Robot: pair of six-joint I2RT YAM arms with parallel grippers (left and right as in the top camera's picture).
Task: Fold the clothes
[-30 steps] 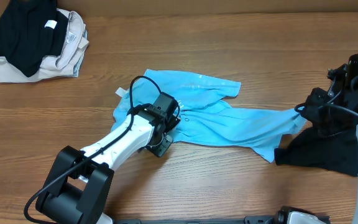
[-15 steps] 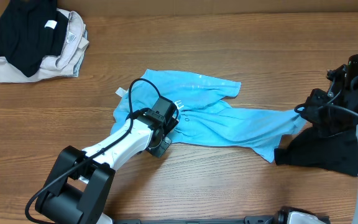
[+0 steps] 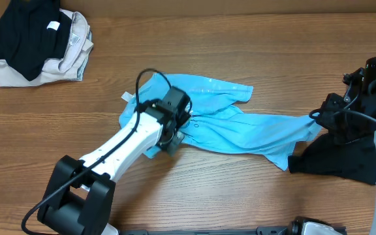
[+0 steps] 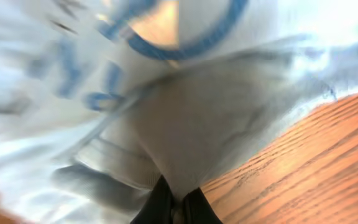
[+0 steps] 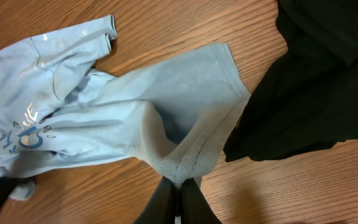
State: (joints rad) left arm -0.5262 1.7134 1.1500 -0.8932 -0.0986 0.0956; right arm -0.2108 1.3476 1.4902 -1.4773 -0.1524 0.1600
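Note:
The light blue T-shirt [image 3: 240, 127] lies crumpled and stretched across the middle of the table, its lettering showing in the right wrist view [image 5: 23, 134]. My left gripper [image 3: 173, 138] is at the shirt's left part, shut on a pinch of its fabric [image 4: 185, 124], which rises from between the fingertips [image 4: 161, 202]. My right gripper [image 5: 179, 196] is shut on the hem at the shirt's right end [image 5: 191, 155]. In the overhead view the right gripper [image 3: 316, 115] is where the shirt meets a black garment [image 3: 338, 160].
A pile of clothes sits at the far left corner, a black piece [image 3: 28, 32] on top of beige ones [image 3: 70, 59]. The black garment [image 5: 328, 68] lies right beside the right gripper. Bare wood table [image 3: 240, 196] runs along the near edge.
The left gripper has shut on the shirt's fabric and shifted slightly toward the far side, pulling the fabric with it. The right arm has not moved.

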